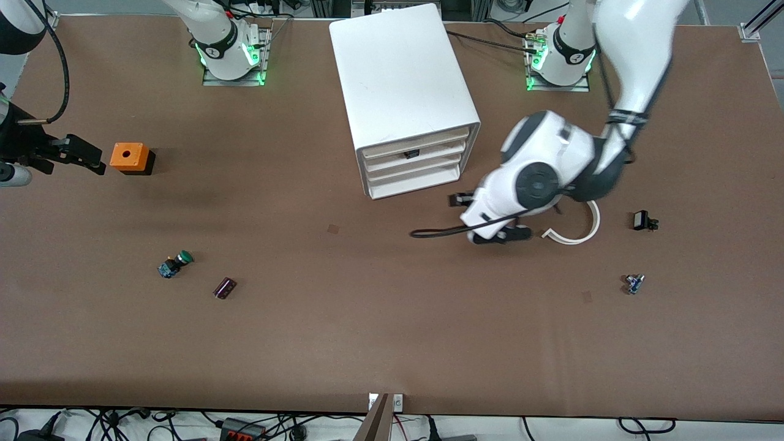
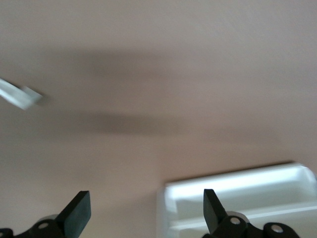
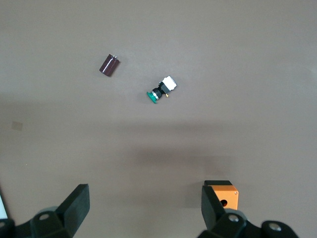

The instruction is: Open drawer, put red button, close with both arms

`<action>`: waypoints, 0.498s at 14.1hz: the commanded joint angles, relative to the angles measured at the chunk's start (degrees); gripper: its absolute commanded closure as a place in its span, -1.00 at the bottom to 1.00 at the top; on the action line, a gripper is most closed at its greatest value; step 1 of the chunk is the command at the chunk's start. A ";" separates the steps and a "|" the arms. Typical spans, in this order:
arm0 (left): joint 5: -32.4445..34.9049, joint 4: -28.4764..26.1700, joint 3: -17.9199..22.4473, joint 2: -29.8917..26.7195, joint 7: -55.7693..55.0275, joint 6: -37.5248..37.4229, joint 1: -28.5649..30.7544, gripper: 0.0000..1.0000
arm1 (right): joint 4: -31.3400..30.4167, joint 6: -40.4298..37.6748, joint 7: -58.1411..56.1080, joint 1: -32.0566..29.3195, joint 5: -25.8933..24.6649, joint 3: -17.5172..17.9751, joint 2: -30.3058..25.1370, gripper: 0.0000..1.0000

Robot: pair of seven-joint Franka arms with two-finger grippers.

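Note:
The white cabinet [image 1: 404, 79] stands toward the robots' edge of the table, mid-table. Its three drawers face the front camera, and the middle drawer [image 1: 413, 162] is shut. My left gripper [image 1: 488, 217] hovers open and empty over the table just in front of the cabinet. A lower corner of the cabinet [image 2: 237, 198] shows past my left gripper [image 2: 147, 213]. A small silver-and-blue metal part lies toward the left arm's end, nearer the front camera. My right gripper [image 1: 92, 158] is open beside the orange box [image 1: 130, 157]; my right gripper [image 3: 146, 210] holds nothing.
A green-capped switch [image 1: 175, 264] [image 3: 161, 90] and a dark purple cylinder [image 1: 225, 288] [image 3: 109, 65] lie toward the right arm's end. A white curved strip [image 1: 579, 229] [image 2: 20, 96] and a small black part [image 1: 643, 220] lie near the left gripper. The orange box [image 3: 225, 196] sits beside one right finger.

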 commanded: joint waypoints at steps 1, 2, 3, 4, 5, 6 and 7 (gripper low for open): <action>4.26 4.71 -0.95 -1.16 11.71 -5.30 6.21 -1.00 | -0.53 -0.38 0.14 -0.66 -0.12 0.50 -0.69 -1.00; 4.43 6.30 -0.95 -1.16 15.06 -7.05 7.63 -1.00 | -0.53 -0.38 0.14 -0.66 -0.12 0.50 -0.61 -1.00; 4.52 7.54 -0.34 -1.25 17.35 -8.81 8.52 -1.00 | -0.53 -0.38 0.14 -0.66 -0.12 0.50 -0.61 -1.00; 5.31 9.03 -0.42 -2.29 18.68 -10.13 10.18 -1.00 | -0.53 -0.38 0.14 -0.66 -0.12 0.50 -0.61 -1.00; 5.84 10.09 -1.03 -3.61 20.70 -11.54 12.02 -1.00 | -0.44 -0.38 0.14 -0.66 -0.12 0.50 -0.61 -1.00; 6.02 10.62 -1.04 -5.01 23.33 -13.12 12.82 -1.00 | -0.53 -0.30 0.14 -0.66 -0.12 0.50 -0.61 -1.00; 6.02 10.62 -0.60 -6.59 25.09 -14.18 13.09 -1.00 | -0.53 -0.30 0.14 -0.66 -0.12 0.50 -0.61 -1.00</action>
